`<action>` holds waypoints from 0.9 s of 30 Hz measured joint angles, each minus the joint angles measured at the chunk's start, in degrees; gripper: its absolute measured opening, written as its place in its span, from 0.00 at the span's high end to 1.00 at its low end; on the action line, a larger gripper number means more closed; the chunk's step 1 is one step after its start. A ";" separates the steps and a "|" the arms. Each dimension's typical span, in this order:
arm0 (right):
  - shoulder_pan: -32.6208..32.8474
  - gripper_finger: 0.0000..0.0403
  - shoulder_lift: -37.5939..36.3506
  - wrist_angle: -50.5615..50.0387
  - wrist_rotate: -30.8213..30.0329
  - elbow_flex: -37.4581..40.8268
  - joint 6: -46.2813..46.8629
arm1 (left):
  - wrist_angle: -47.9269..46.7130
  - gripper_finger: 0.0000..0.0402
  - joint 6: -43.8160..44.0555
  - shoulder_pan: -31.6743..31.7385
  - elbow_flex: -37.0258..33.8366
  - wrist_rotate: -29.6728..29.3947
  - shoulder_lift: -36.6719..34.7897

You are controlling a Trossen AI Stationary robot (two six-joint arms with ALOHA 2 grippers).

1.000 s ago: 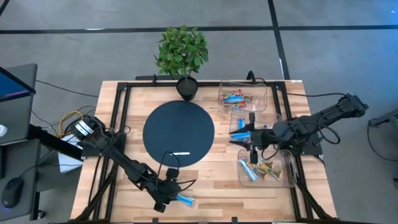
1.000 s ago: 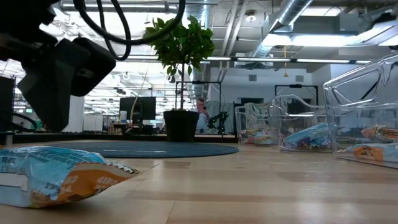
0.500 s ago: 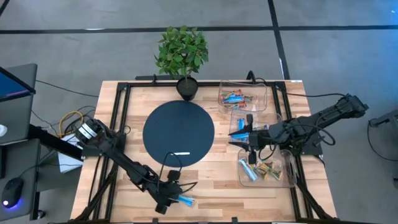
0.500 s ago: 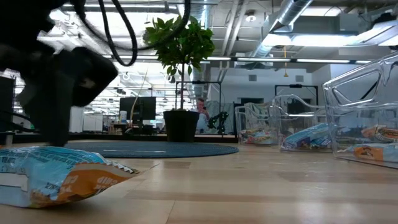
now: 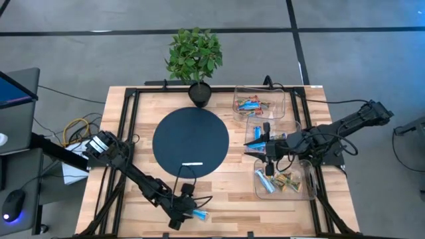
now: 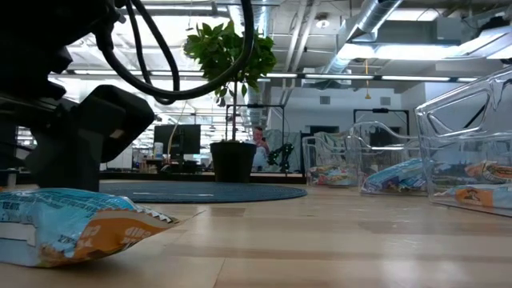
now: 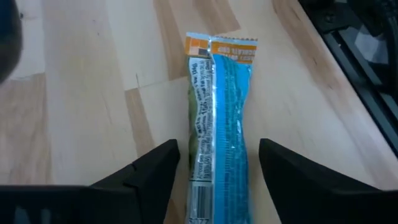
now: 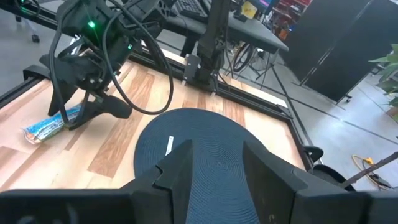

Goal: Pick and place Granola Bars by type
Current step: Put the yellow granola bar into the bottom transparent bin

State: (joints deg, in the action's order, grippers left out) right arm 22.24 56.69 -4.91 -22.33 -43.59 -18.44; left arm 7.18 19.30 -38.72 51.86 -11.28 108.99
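A round dark mat [image 5: 190, 141] lies at the middle of the pale wooden bench [image 5: 219, 192], a thin white strip [image 5: 193, 163] resting on the mat's edge nearest the left pincer [image 5: 188, 214]. At the mat's far rim, well apart from that pincer, a potted plant [image 5: 194, 58] stands in a black pot. Three clear bins line the side by the right pincer [image 5: 257, 141]: one [image 5: 259, 103] beyond it, one [image 5: 263, 130] beneath it, one [image 5: 287, 179] just short of it. A black metal frame [image 5: 129, 113] runs along the bench edges. Off the bench, yellow cables [image 5: 73, 129] coil beside a monitor [image 5: 14, 89].
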 joint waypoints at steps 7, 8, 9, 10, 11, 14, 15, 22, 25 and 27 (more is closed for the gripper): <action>0.41 0.67 0.00 -0.41 -0.04 0.00 0.44 | -0.15 0.59 -1.86 0.13 -0.11 -1.54 0.00; 0.58 0.67 0.00 -0.62 -0.04 0.00 0.46 | -0.17 0.62 -2.18 0.15 -0.11 -1.67 0.00; 0.62 0.67 0.00 -0.76 -0.04 0.00 0.45 | -0.17 0.65 -2.36 0.15 -0.13 -1.88 0.00; 0.63 0.67 0.00 -0.81 -0.04 0.00 0.45 | -0.17 0.67 -2.56 0.15 -0.15 -2.19 0.00; 0.66 0.67 0.00 -0.78 -0.04 0.00 0.46 | -0.17 0.70 -2.81 0.15 -0.15 -2.59 0.01; 0.63 0.67 0.00 -0.80 -0.04 0.00 0.46 | -0.05 0.75 -4.16 0.15 -0.02 -4.55 0.06; 0.61 0.67 0.00 -0.76 -0.04 0.00 0.46 | -0.41 0.77 -4.88 0.15 0.30 -6.02 0.13; 0.61 0.67 0.00 -0.83 -0.04 0.00 0.66 | -1.21 0.81 -9.04 1.86 2.34 -18.05 0.39; 0.61 0.67 0.00 -1.53 -0.04 0.00 1.66 | -1.48 0.81 -8.68 3.86 2.39 -18.88 0.37; 0.61 0.67 0.00 -2.36 -0.03 0.00 2.19 | -1.23 0.81 -8.02 5.23 2.38 -18.87 0.37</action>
State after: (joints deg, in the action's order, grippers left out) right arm 22.85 56.69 -7.27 -22.36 -43.59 -16.25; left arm 5.95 11.29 -33.49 54.24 -30.14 109.36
